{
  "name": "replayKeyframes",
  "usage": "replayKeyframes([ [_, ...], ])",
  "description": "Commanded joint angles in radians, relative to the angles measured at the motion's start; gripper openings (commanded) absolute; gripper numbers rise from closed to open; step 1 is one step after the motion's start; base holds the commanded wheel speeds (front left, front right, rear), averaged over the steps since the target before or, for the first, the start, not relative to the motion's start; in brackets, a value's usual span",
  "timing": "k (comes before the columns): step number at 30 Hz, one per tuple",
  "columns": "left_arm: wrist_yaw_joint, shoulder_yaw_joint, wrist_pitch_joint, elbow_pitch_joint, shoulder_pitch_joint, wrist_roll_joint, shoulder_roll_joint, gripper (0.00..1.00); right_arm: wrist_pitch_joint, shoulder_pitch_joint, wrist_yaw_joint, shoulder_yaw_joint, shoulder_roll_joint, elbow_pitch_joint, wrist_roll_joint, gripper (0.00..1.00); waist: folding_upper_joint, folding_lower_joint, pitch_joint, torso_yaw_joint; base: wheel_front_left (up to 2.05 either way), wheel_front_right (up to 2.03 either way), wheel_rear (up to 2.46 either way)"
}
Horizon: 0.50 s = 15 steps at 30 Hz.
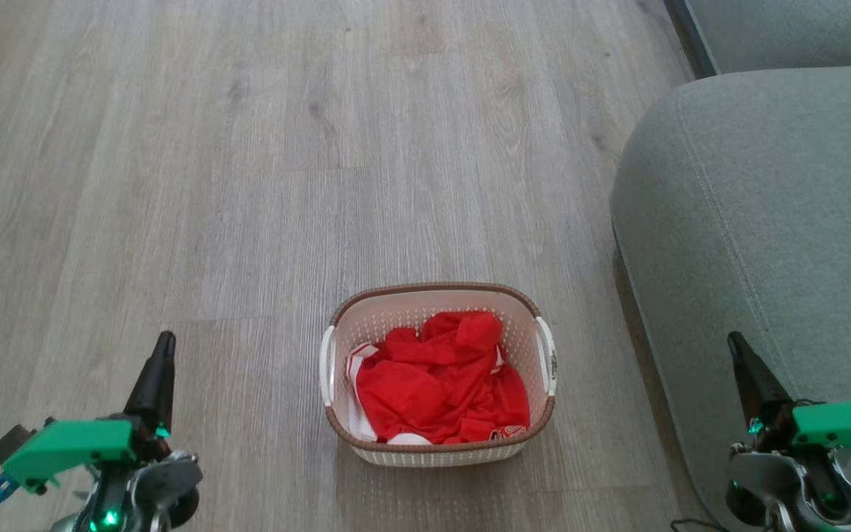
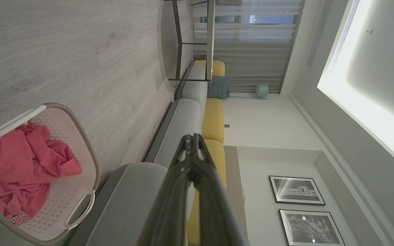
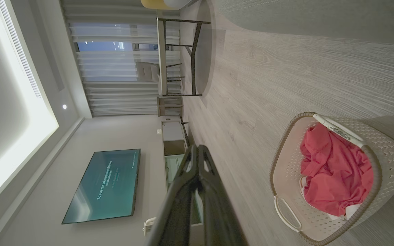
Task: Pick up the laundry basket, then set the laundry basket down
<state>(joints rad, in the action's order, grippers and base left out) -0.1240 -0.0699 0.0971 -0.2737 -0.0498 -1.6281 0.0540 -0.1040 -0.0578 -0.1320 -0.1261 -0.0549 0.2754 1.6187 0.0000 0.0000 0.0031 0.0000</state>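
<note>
quick headcount: one laundry basket (image 1: 436, 452) with two white handles (image 1: 327, 366); two grippers, left gripper (image 1: 165, 338) and right gripper (image 1: 733, 340); one grey sofa (image 1: 765, 222); two framed pictures (image 2: 297, 190); one wall TV (image 3: 103, 186)

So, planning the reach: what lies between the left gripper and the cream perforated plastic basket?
Bare grey wood-look floor separates left gripper from basket, per the head view.

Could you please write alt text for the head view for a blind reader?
A small cream perforated plastic laundry basket with a brown rim, holding red-and-white clothing, stands on the grey wood-look floor beside a grey-green sofa. Both shut, the left gripper and right gripper flank it without touching.
</note>
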Motion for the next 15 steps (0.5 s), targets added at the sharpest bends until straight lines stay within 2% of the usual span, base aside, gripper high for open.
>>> replayKeyframes([
  [1, -0.007, -0.032, 0.007, 0.029, -0.057, 0.01, 0.005, 0.0, -0.005, -0.05, 0.001, 0.018, 0.0, -0.031, -0.006, 0.0, 0.0, 0.0, 0.0, 0.0, 0.0, 0.0, 0.0],
  [15, -0.007, -0.035, 0.009, 0.029, -0.057, 0.012, 0.003, 0.0, -0.006, -0.05, 0.001, 0.017, 0.001, -0.031, -0.007, 0.0, 0.0, 0.0, 0.0, 0.0, 0.0, 0.0, 0.0],
])
